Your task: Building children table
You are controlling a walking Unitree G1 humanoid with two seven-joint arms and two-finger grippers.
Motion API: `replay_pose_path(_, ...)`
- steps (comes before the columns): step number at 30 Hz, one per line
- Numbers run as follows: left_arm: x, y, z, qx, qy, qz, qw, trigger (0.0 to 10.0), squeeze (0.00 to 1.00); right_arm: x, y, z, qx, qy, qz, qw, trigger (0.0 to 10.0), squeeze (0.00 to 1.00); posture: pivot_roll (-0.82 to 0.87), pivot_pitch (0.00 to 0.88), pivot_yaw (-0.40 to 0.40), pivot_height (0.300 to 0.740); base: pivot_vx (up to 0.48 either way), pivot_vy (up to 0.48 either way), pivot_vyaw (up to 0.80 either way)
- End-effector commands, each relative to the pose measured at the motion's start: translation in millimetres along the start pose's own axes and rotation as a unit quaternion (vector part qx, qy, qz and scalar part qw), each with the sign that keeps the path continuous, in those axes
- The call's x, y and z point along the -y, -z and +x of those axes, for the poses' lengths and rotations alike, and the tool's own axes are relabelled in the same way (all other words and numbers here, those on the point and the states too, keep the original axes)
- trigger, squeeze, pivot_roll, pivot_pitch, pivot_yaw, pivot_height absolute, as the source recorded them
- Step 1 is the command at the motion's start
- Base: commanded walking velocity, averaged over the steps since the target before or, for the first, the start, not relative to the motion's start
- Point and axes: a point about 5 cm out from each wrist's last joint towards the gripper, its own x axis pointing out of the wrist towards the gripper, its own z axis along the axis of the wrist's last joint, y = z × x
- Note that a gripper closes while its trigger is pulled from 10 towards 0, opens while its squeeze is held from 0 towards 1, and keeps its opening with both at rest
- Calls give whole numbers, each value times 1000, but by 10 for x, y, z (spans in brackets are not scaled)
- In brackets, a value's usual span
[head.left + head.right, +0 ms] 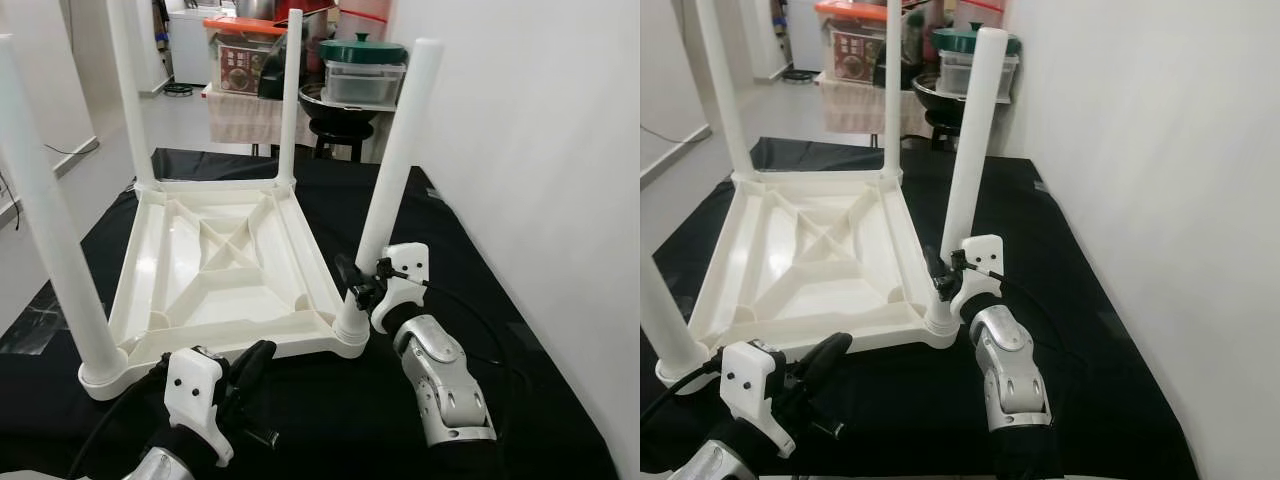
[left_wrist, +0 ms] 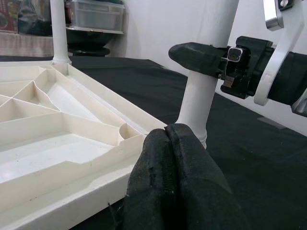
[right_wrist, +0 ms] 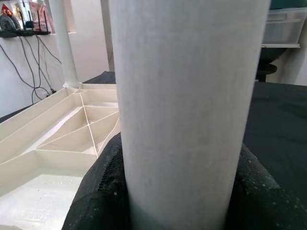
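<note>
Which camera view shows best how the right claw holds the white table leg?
The left wrist view: the right claw appears side-on, clamping the leg just above its socket. The right wrist view shows the leg close-up; the eye views show it smaller.

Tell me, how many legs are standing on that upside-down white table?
4. Near right leg, clamped low by the right gripper; near left leg; far left leg; far right leg. All corners show, none hidden.

A white table with white legs is lying on a black cloth. Behind it, a green lid and an orange lid are showing.
</note>
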Motion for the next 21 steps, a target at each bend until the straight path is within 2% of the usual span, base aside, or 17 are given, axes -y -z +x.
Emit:
replay_pose_path(1,-9,13,-3,-4,0,-2,1000,7804,0,-35,218,-29,-66,-27,19,997,10000,0,53,10,-98,740,0,0,0)
replay_pose_path(3,-9,13,-3,-4,0,-2,1000,7804,0,-35,218,-29,-66,-27,19,997,10000,0,53,10,-98,740,0,0,0)
replay_pose_path(4,-9,13,-2,-4,0,-1,1000,7804,0,-90,184,-6,-70,-74,32,994,10000,1000,53,9,-100,740,0,0,0)
replay_pose_path(6,-8,13,0,-4,0,-1,1000,7765,0,-195,26,-10,-61,-168,54,982,10000,1000,55,10,-101,740,0,0,0)
replay_pose_path(8,-8,16,4,-4,0,-1,1000,7804,0,-207,-158,-44,-32,-270,19,962,10000,1000,55,6,-103,740,0,0,0)
replay_pose_path(9,-7,17,6,-4,1,-1,1000,7804,0,-203,-193,-53,-26,-291,7,956,10000,1000,55,6,-103,740,0,0,0)
replay_pose_path(10,-7,17,6,-4,1,-1,1000,7804,0,-203,-193,-53,-26,-291,7,956,10000,1000,55,6,-103,740,0,0,0)
replay_pose_path(11,-7,18,8,-4,1,-2,1000,7804,0,-160,-230,-53,-27,-325,-14,945,10000,102,59,5,-105,740,0,0,0)
replay_pose_path(12,-6,19,9,-4,1,-2,1000,7804,0,-128,-247,-52,-30,-341,-26,939,10000,102,59,5,-105,740,0,0,0)
replay_pose_path(13,-5,23,13,-4,1,-2,1000,7843,0,-76,-279,-14,-34,-357,-62,931,10000,0,66,1,-111,740,0,0,0)
replay_pose_path(14,-3,25,16,-4,1,-2,1000,7804,0,-42,-327,21,-36,-374,-84,923,10000,0,67,0,-112,740,0,0,0)
replay_pose_path(16,0,31,22,-3,1,-2,1000,7725,0,-23,-420,54,-37,-415,-100,903,10000,0,74,0,-118,740,0,0,0)
replay_pose_path(17,0,31,22,-3,1,-2,1000,7725,0,-23,-420,54,-37,-415,-100,903,10000,0,74,0,-118,740,0,0,0)
replay_pose_path(19,1,36,28,-3,1,-2,1000,7725,0,-21,-458,61,-41,-449,-104,887,10000,0,78,0,-119,740,0,0,0)
replay_pose_path(20,1,36,28,-3,1,-2,1000,7725,0,-21,-458,61,-41,-449,-104,887,10000,0,78,0,-119,740,0,0,0)
replay_pose_path(21,1,37,30,-3,1,-3,1000,7765,0,-9,-466,70,-48,-462,-103,879,10000,0,78,0,-119,740,0,0,0)
